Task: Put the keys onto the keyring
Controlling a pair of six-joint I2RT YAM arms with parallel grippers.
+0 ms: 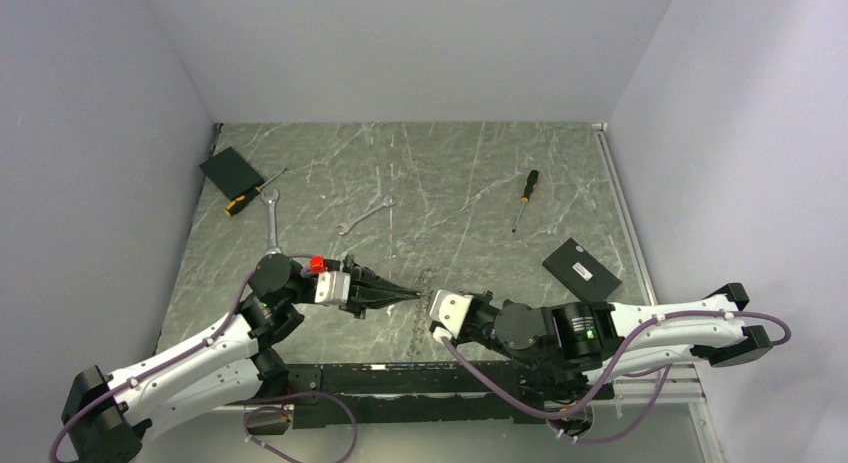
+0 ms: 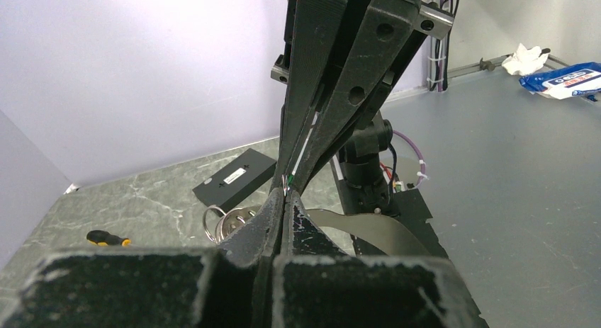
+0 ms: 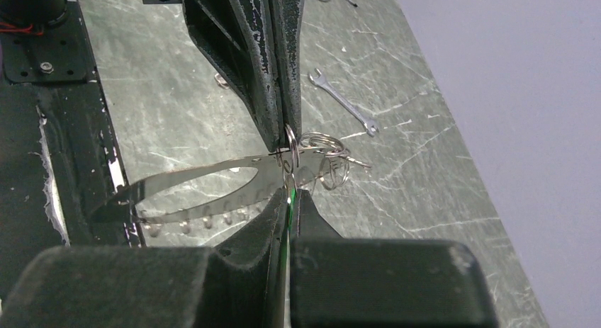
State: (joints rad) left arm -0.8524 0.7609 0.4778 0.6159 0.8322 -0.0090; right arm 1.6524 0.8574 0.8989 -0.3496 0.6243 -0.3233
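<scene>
Both grippers meet tip to tip over the near middle of the table. My right gripper [image 3: 289, 193] is shut on a key with a bright green head [image 3: 290, 198]; only a green sliver shows between its fingers. My left gripper [image 3: 285, 145] comes from the opposite side, shut on the end of the keyring [image 3: 191, 173], a grey oval loop hanging sideways with silvery split rings [image 3: 320, 139] bunched at the pinch. From above, the left gripper [image 1: 418, 297] and right gripper [image 1: 432, 305] almost touch, with the keyring [image 1: 420, 328] trailing toward the near edge. A small silvery piece [image 3: 222, 80], perhaps the plain key, lies on the table.
Two silver wrenches [image 1: 272, 218] [image 1: 365, 216] lie behind the grippers. A yellow-handled screwdriver [image 1: 524, 198] is at the back right and another [image 1: 250, 198] at the back left. Black boxes [image 1: 231, 170] [image 1: 581, 270] sit at either side. White walls enclose the table.
</scene>
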